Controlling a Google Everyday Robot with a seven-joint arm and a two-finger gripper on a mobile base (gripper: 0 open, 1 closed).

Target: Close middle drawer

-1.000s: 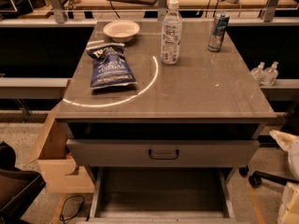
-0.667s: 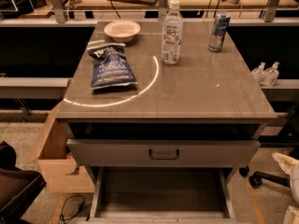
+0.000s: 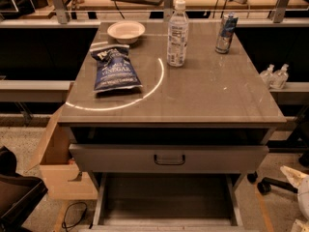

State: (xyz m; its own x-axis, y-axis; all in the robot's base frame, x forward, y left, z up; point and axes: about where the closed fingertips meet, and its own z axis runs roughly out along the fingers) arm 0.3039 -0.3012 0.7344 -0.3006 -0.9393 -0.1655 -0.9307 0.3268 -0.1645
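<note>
- Mostly, only the gripper (image 3: pixel 294 174) has changed. The pale piece showing beyond the worktop's (image 3: pixel 207 91) front-right corner has sunk lower over the last second and slid toward the right margin, so less of it shows now.
- It is open. It touches neither drawer.
- The middle drawer (image 3: pixel 166 197) has not budged. It stands pulled far out beneath the worktop's front edge, its bare floor exposed and its front cut off by the bottom of the view.
- The top drawer (image 3: pixel 169 158), just under the front edge, sits a little way out, as before.
- On top, nothing has moved: the bag (image 3: pixel 115 69) is near the left edge, the bowl (image 3: pixel 126 31) by the back edge, and the bottle (image 3: pixel 177 33) and can (image 3: pixel 226 33) are toward the back-right corner.
- My reading is that the closing itself has not started. The gripper seems to be dropping to the level of the open drawer's low front, which is the place to push from.
- Next it would likely need to come round in front of that low front and press straight back under the worktop. An off-centre push could skew the drawer, and too high an approach could catch the top drawer instead.
</note>
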